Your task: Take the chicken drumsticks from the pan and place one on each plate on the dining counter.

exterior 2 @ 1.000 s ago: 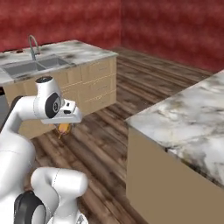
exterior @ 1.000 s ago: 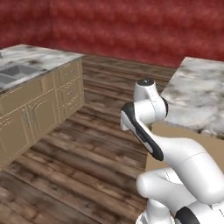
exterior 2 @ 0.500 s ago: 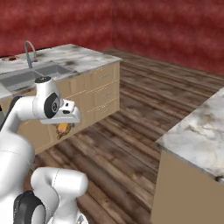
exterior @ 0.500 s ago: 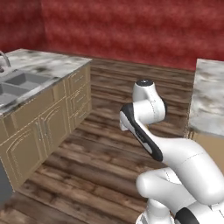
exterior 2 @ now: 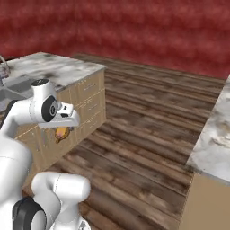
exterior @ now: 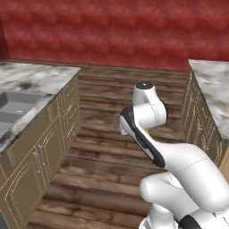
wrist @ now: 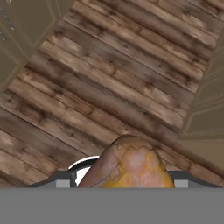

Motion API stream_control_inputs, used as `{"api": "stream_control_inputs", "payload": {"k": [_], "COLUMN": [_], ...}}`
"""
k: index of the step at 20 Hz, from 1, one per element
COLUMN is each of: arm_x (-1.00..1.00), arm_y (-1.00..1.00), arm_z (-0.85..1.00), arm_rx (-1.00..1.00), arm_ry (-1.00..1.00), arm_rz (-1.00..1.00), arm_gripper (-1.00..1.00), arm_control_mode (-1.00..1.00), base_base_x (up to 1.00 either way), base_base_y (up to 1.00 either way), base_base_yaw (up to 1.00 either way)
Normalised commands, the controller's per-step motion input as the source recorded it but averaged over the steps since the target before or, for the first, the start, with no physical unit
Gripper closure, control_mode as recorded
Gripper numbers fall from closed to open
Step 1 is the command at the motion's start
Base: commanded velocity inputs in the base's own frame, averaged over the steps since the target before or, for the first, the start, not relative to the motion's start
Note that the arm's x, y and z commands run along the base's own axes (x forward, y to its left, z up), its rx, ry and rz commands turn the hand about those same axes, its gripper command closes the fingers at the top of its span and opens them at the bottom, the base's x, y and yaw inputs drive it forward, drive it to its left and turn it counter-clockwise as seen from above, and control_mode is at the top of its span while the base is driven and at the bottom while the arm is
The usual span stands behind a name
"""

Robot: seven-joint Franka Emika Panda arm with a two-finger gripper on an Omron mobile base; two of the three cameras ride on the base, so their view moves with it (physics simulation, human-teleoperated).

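1. The gripper point(exterior 2: 63, 133) is hanging under the white wrist at about 9 o'clock in the right base view, closed on a chicken drumstick point(exterior 2: 62, 133), the golden-yellow one, which is dangling just below it.
2. In the hand view the same drumstick point(wrist: 131, 165) is bulging up at 6 o'clock, its yellow and brown skin sitting between the two grey finger bases; the jaws are pinching it from either side, narrowed to the width of the meat, so it is hanging free of any surface.
3. The arm is carrying it tucked in close above the wooden floor point(wrist: 109, 83), probably so that the load is swinging as little as possible while the base is travelling.
4. The dining counter point(exterior 2: 54, 69) is lying at 10 o'clock in the right base view, with its grey sink point(exterior: 13, 107) showing at 9 o'clock in the left base view.
5. A second marble top point(exterior 2: 215, 134) is standing at 3 o'clock in the right base view, well apart from the gripper.
6. No plate is appearing in these frames, so I am judging the step as transport: the drumstick is waiting to be brought over a plate before release.
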Motion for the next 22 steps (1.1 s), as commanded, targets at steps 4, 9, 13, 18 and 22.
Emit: {"api": "stream_control_inputs", "payload": {"k": [4, 9, 13, 18, 22], "arm_x": [0.0, 0.0, 0.0, 0.0, 0.0], "arm_y": [0.0, 0.0, 0.0, 0.0, 0.0], "arm_z": [0.0, 0.0, 0.0, 0.0, 0.0], "arm_rx": [0.0, 0.0, 0.0, 0.0, 0.0], "arm_ry": [0.0, 0.0, 0.0, 0.0, 0.0], "arm_rz": [0.0, 0.0, 0.0, 0.0, 0.0], "arm_gripper": [1.0, 1.0, 1.0, 1.0, 1.0], "arm_control_mode": [1.0, 1.0, 1.0, 1.0, 1.0], "base_base_x": [0.88, 0.93, 0.98, 1.0, 1.0], "base_base_y": [0.51, 0.51, 0.49, 0.45, 0.47], "base_base_yaw": [-0.55, -0.5, -0.38, -0.23, -0.07]}}
